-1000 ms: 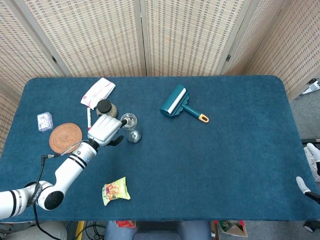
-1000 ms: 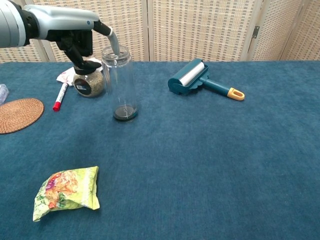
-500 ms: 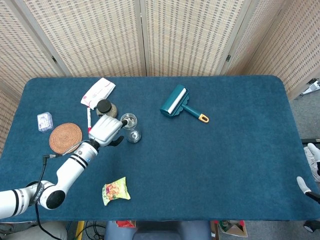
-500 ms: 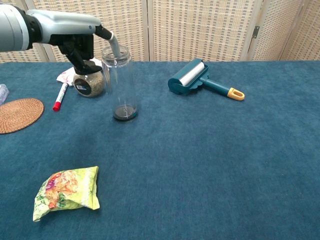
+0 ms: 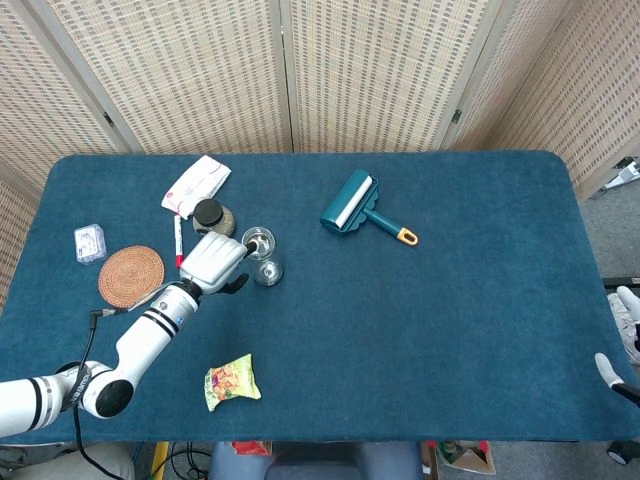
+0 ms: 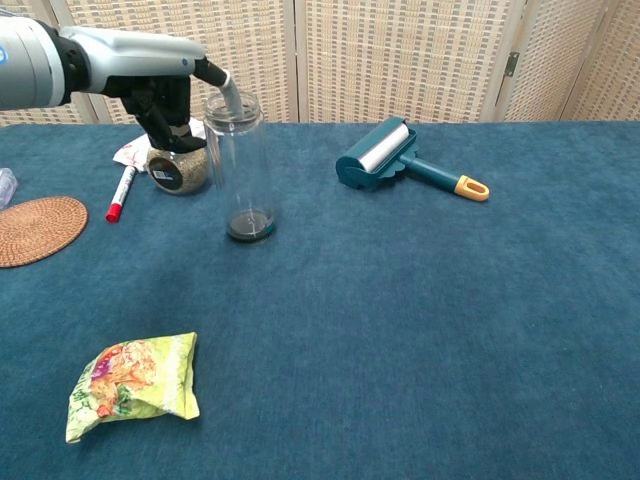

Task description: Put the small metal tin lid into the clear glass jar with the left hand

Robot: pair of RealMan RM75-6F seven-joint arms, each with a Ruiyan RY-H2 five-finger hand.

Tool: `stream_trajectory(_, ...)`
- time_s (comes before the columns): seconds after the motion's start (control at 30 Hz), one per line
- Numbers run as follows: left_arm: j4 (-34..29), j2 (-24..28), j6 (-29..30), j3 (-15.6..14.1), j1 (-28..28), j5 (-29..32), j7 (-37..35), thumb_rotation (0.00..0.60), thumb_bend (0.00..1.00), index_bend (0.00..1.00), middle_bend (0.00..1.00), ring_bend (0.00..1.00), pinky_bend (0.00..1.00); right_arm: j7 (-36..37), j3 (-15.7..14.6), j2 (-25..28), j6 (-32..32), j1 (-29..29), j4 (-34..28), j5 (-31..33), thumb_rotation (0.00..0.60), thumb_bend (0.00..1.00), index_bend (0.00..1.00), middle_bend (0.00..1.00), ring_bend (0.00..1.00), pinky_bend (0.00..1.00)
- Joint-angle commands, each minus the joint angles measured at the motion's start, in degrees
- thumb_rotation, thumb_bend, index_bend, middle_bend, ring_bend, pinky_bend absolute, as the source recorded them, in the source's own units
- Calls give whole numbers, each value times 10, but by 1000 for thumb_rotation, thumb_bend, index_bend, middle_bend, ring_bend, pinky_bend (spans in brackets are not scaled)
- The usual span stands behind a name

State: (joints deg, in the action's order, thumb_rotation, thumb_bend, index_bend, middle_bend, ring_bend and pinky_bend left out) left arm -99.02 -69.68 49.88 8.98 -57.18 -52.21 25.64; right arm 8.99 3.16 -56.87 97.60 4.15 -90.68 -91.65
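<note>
The clear glass jar [image 6: 238, 160] stands upright on the blue table, left of centre; the head view looks down into its mouth [image 5: 258, 241]. A small dark round disc, seemingly the tin lid [image 6: 250, 224], lies flat on the jar's bottom. My left hand [image 6: 165, 85] hovers beside the jar's top on its left, one pale finger reaching over the rim and the dark fingers bent below, nothing in it. From the head view, the left hand [image 5: 217, 258] sits just left of the jar. Two white-tipped fingers of my right hand [image 5: 626, 305] show at the table's right edge.
Behind the left hand are a spice jar [image 6: 178, 170], a red-capped marker [image 6: 120, 192] and a white packet [image 5: 196, 185]. A woven coaster [image 6: 35, 229] lies at the left, a snack bag [image 6: 132, 385] at the front left, and a teal lint roller [image 6: 385, 155] to the right.
My left hand has stayed at the jar's mouth. The jar and the disc inside have not moved.
</note>
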Motion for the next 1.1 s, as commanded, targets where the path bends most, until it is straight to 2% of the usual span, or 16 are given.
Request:
stream_trajectory(0.03, -1, 1, 1, 1, 0, 1, 0, 600, 427, 291, 1000, 979, 1000, 0, 0, 0, 0, 0, 0, 0, 600, 290, 12, 169, 41, 52)
stream_trajectory(1.1, 8, -6, 7, -12, -3, 8, 22, 600, 427, 303, 1000, 979, 1000, -1, 0, 0, -4, -1, -1, 1, 600, 290, 12, 169, 41, 52)
